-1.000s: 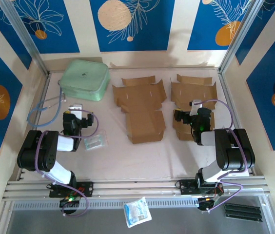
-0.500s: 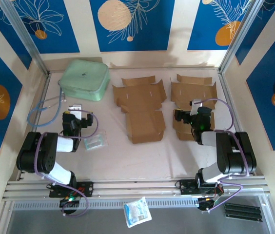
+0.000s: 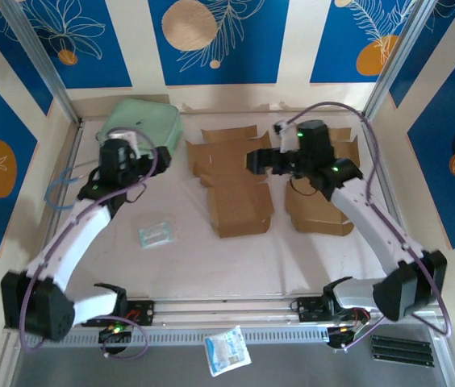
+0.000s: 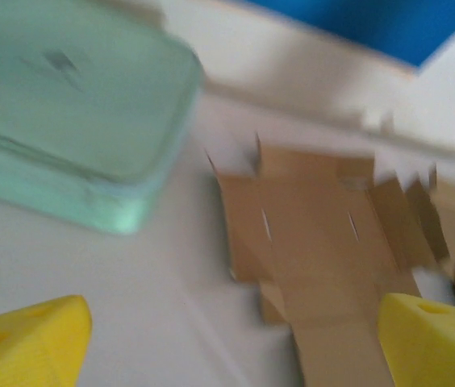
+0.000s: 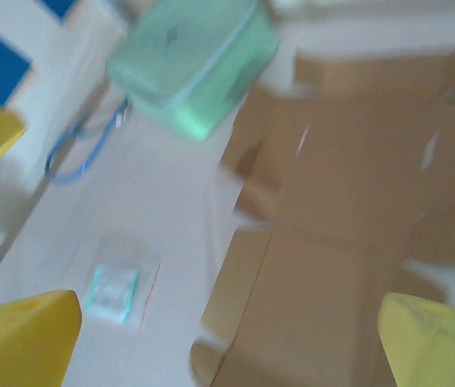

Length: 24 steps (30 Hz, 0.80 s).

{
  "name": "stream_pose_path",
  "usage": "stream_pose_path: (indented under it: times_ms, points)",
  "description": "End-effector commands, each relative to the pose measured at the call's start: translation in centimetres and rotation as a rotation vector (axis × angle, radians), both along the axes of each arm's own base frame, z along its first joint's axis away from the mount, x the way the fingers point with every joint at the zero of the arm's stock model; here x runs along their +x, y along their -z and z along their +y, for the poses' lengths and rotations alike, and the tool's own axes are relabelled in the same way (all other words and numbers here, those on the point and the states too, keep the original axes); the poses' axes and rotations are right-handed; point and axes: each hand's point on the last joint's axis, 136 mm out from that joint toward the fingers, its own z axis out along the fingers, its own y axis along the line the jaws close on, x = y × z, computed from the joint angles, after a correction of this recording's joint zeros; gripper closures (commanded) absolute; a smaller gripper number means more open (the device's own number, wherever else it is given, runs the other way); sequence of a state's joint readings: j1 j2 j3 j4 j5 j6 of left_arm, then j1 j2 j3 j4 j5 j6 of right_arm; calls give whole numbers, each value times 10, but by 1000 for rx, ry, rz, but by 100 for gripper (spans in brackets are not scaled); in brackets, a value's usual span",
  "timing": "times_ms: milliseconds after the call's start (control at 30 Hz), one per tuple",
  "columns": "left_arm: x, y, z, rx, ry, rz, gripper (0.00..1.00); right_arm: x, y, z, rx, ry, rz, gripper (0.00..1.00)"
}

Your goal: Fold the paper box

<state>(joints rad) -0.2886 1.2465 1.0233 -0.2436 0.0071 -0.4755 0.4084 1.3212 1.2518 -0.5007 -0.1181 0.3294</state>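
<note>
The paper box [image 3: 231, 189] is a flat, unfolded brown cardboard sheet in the middle of the table, also seen as a blurred cardboard sheet [image 4: 324, 242] and as a cardboard sheet [image 5: 356, 201] in the wrist views. My left gripper [image 3: 123, 157] hovers left of it, near the green case, and is open with nothing between its yellow fingertips [image 4: 26, 339]. My right gripper [image 3: 254, 160] hangs over the sheet's upper right flap, open and empty, with its yellow fingertips [image 5: 437, 339] wide apart.
A second flat cardboard sheet [image 3: 320, 153] lies at the right, partly under my right arm. A mint green case [image 3: 140, 131] stands at the back left with a blue cable [image 3: 66, 181] beside it. A small clear packet [image 3: 156, 232] lies left of the box.
Both arms have lifted from their folded rest and reached toward the back. The left one went to the green case, the right one over the middle sheet. Both wrist views are motion-blurred.
</note>
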Motion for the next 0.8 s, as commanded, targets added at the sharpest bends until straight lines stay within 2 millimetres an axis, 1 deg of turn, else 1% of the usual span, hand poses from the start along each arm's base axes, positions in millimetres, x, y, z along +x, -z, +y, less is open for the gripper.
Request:
stream_pose_path:
  times_ms: [0, 67, 133, 167, 233, 300, 333, 433, 500, 567, 600, 667, 767]
  points:
    - [-37, 76, -32, 47, 78, 416, 14, -44, 52, 0, -132, -58, 294, 4]
    - [-25, 88, -53, 45, 98, 451, 18, -44, 56, 2, -139, -53, 306, 4]
    - [-14, 106, -75, 20, 107, 475, 21, -44, 60, 2, -143, -44, 310, 4]
    - [-11, 115, -85, 15, 125, 491, 22, -45, 62, 1, -147, -36, 311, 4]
    - [-5, 140, -104, 34, 147, 522, 22, -46, 66, -4, -155, -18, 301, 4]
    - [0, 156, -125, 29, 197, 539, 22, -48, 72, -6, -150, -5, 296, 4]
    - [3, 162, -133, 25, 210, 537, 22, -50, 75, -7, -145, -1, 299, 4]
    - [13, 165, -159, -53, 260, 500, 29, -54, 79, -8, -136, 8, 308, 4]
    - [14, 172, -168, -103, 271, 518, 32, -55, 80, -10, -137, 12, 310, 4]
    - [10, 183, -168, -84, 265, 549, 40, -55, 80, -12, -141, 20, 303, 4]
    - [7, 189, -168, -75, 266, 562, 47, -55, 80, -13, -141, 27, 298, 4]
    - [3, 195, -169, -88, 280, 575, 60, -52, 81, -16, -140, 48, 288, 4]
    - [-2, 194, -173, -116, 307, 574, 84, -43, 78, -21, -119, 72, 279, 4]
